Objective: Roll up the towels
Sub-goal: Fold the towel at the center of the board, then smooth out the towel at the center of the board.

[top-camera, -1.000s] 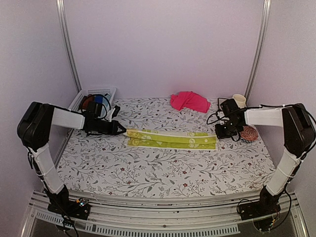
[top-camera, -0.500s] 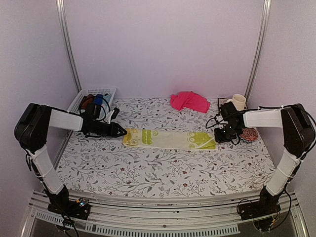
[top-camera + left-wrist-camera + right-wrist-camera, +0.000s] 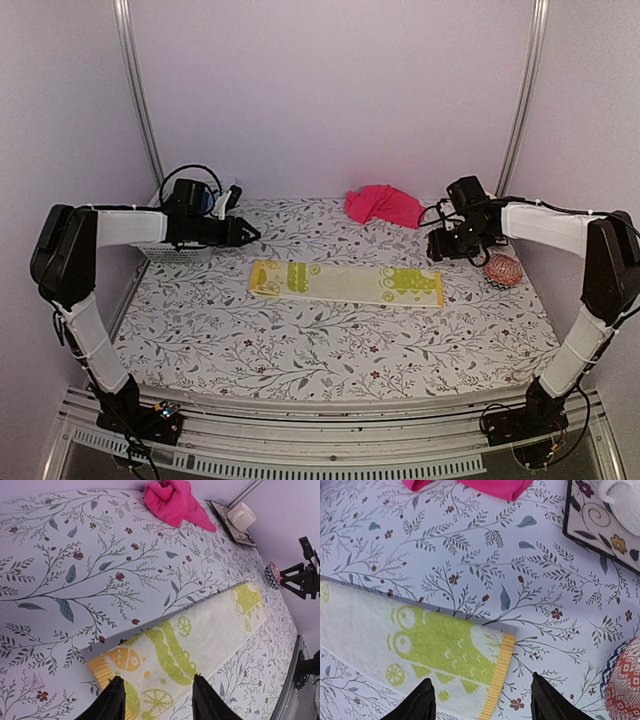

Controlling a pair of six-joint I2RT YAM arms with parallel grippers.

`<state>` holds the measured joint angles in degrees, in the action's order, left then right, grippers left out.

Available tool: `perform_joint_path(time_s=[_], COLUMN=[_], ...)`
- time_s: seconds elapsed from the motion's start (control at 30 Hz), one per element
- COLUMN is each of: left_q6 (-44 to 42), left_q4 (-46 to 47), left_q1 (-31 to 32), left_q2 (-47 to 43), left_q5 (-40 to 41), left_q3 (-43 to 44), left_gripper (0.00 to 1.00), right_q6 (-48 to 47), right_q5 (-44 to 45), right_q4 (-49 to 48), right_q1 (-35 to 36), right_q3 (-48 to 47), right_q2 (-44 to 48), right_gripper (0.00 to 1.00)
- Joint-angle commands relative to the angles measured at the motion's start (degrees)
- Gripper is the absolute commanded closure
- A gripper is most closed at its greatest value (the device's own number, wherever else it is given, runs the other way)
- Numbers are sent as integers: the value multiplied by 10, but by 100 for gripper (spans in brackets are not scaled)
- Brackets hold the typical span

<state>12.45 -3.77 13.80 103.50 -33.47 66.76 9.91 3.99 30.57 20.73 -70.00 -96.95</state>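
The lime-yellow towel (image 3: 345,282) lies flat as a long narrow strip across the middle of the table, with its patterned left end (image 3: 165,650) and yellow-edged right end (image 3: 440,647) both free. The hot pink towel (image 3: 383,205) sits crumpled at the back, also seen in the wrist views (image 3: 175,502) (image 3: 485,486). My left gripper (image 3: 245,232) (image 3: 156,679) hovers open above and behind the strip's left end. My right gripper (image 3: 437,250) (image 3: 481,680) hovers open over the right end. Nothing is between either pair of fingers.
A white basket (image 3: 215,188) holding cloth rolls stands at the back left, partly behind my left arm. A cup (image 3: 485,203) on a small patterned tray (image 3: 590,530) is at the back right. The round red-orange woven pad (image 3: 502,270) lies by the right edge.
Both grippers opened and let go of the lime-yellow towel's ends, then rose and drew back toward the rear. The towel, first held stretched, now rests flat on the table.
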Motion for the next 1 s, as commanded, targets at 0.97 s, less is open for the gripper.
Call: perform_joint_path(time_s=[0.97], left_q6=[63], left_q4=[-142], left_q1=[56], left_q2=[130], left_q5=[21], left_q3=[6], left_gripper=[56], right_q6=[155], right_q5=[-132], right_q4=[-50], right_q1=[-1], right_q3=[31], right_q2=[-130], right_gripper=[45])
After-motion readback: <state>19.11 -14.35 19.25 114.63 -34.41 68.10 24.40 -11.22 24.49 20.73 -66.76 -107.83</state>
